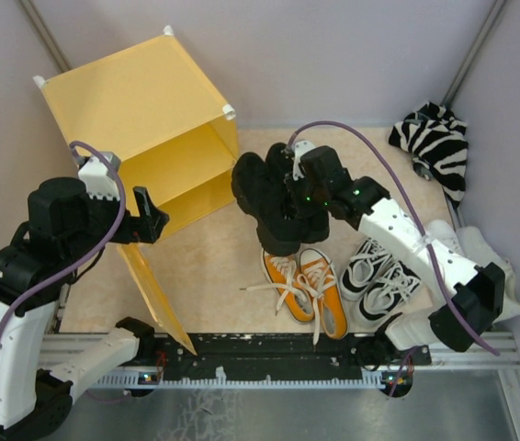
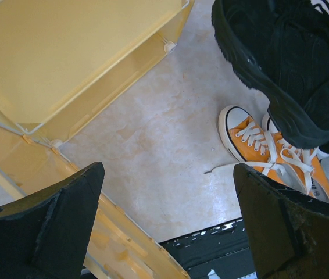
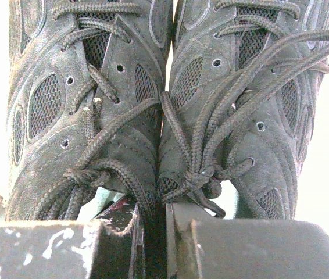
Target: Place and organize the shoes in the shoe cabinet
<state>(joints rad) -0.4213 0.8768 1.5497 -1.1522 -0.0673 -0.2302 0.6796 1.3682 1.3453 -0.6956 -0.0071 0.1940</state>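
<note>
My right gripper [image 1: 299, 196] is shut on the chunky all-black shoes [image 1: 267, 197], pinching the two inner collars together [image 3: 153, 226]. The pair [image 3: 95, 116] points away from the wrist camera, laces up. It is held in front of the open yellow shoe cabinet [image 1: 141, 101], over the toes of the orange sneakers [image 1: 306, 289]. My left gripper [image 1: 154, 220] is open and holds nothing. It is beside the cabinet's swung-open door panel [image 1: 154, 285]. In the left wrist view the left gripper [image 2: 169, 168] frames bare floor, with the door panel [image 2: 112, 232] under its left finger.
Black-and-white sneakers [image 1: 379, 276] lie right of the orange pair [image 2: 269, 154]. White sneakers [image 1: 485, 253] sit partly under the right arm. A zebra-striped cloth bundle [image 1: 439, 142] lies in the far right corner. The black rail [image 1: 278, 354] runs along the near edge.
</note>
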